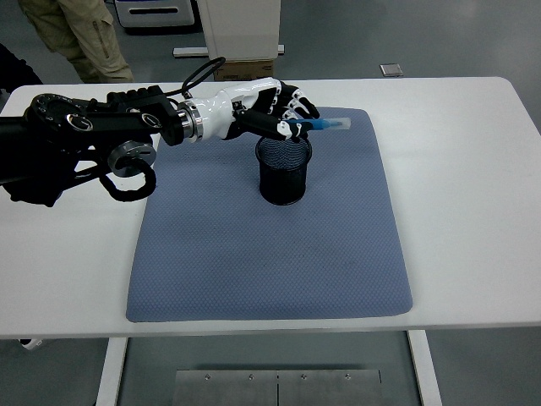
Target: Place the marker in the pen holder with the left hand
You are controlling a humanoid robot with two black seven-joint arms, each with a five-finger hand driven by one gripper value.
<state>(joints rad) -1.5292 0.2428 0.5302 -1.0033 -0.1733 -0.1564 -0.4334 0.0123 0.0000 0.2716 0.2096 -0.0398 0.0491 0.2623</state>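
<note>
Holding marker over pen holder

Left robot hand [283, 108], white shell with black finger segments, is curled around a blue marker [319, 126]. Marker lies near horizontal, pale cap end pointing toward 3 o'clock, above the holder's rim at its 12 o'clock side, not inside it.

Pen holder [284, 171]: black wire-mesh cylinder, upright, open top, nothing visible inside. It sits on a grey-blue textured mat [254, 254], rounded corners, toward the mat's 12 o'clock half.

Mat lies on a smooth white desk [473, 194]. Mat is bare from the holder toward 6 o'clock; desk is bare toward 3 o'clock. Right arm not in view.
</note>
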